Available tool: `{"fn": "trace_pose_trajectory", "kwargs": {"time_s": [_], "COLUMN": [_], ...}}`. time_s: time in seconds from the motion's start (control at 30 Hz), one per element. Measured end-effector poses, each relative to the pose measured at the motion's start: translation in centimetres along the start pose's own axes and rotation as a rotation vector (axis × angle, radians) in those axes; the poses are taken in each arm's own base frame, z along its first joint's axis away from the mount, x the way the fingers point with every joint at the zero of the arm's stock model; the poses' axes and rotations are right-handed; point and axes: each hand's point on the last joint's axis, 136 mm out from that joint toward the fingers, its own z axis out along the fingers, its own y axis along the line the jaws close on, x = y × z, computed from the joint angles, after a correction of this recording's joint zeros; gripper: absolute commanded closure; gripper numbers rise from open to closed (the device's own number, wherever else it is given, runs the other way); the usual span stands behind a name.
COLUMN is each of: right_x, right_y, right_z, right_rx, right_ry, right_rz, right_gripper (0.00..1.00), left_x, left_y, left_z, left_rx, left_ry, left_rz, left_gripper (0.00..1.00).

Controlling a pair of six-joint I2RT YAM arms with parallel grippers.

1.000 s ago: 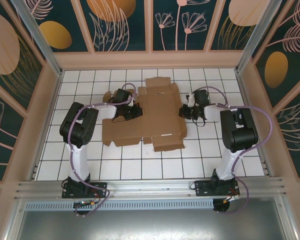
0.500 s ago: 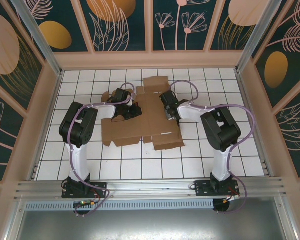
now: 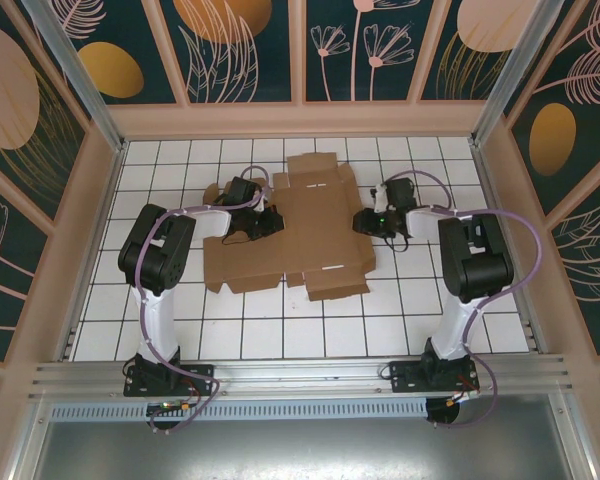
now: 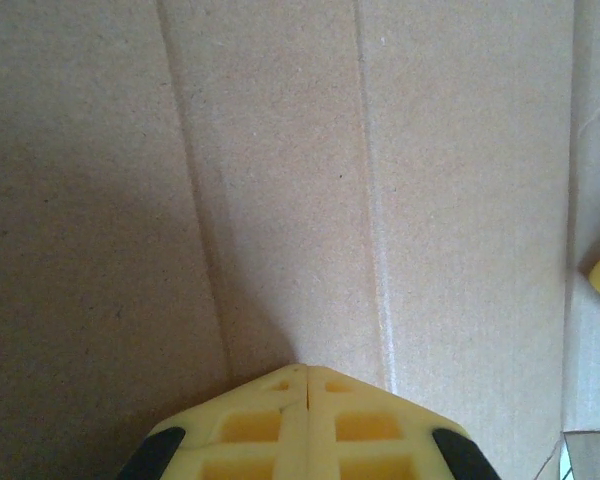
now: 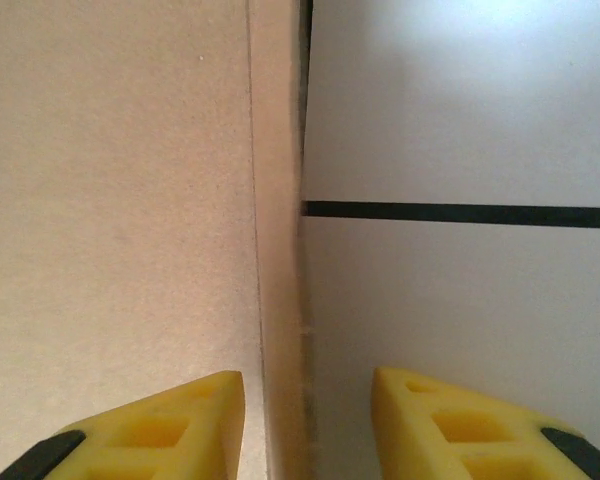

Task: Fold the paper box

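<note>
1. The paper box [image 3: 315,215] lies flat and unfolded on the tiled counter [image 3: 400,310], between the two arms; its flaps, creases and slots face up.
2. Handling, as a judgement: light, stiff corrugated board that should bend cleanly only along its creases; likely to slide on the smooth tile unless pinned; best taken by a thin flap edge close to a crease.
3. The left end effector [image 3: 263,222] reaches in over the sheet's left part; its fingers [image 4: 250,425] are pressed together, tips low over the board beside a crease; whether they touch it I cannot tell.
4. The right end effector [image 3: 366,220] sits low at the sheet's right edge, jaws apart and gripping nothing; the edge runs between its fingers [image 5: 170,420].
</note>
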Motion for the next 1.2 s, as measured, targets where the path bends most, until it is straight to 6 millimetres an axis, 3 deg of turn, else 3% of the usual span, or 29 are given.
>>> {"fn": "trace_pose_trajectory", "kwargs": {"time_s": [0.33,0.7,0.9,1.07,1.2], "right_x": [-0.1,-0.2,1.0,2.2,1.4], "right_y": [1.2,2.1,2.6,2.0,2.3], "right_z": [0.7,1.2,0.9,0.3,-1.0], "right_rx": [-0.187,-0.254,-0.326,-0.269,-0.173], "right_ry": [0.021,0.049,0.062,0.113,0.115], "right_rz": [0.043,0.054,0.11,0.163,0.12], "right_gripper": [0.67,0.78,0.84,0.96,0.99], "left_x": [0.4,0.3,0.1,0.2,0.3], "left_y": [-0.3,-0.1,0.3,0.1,-0.4], "left_z": [0.2,0.0,-0.3,-0.4,-1.1], "left_rx": [0.058,0.101,0.11,0.116,0.107], "left_ry": [0.024,0.031,0.027,0.03,0.023], "left_rz": [-0.028,-0.068,-0.09,-0.095,-0.089], "left_gripper": [1.0,1.0,1.0,1.0,1.0]}}
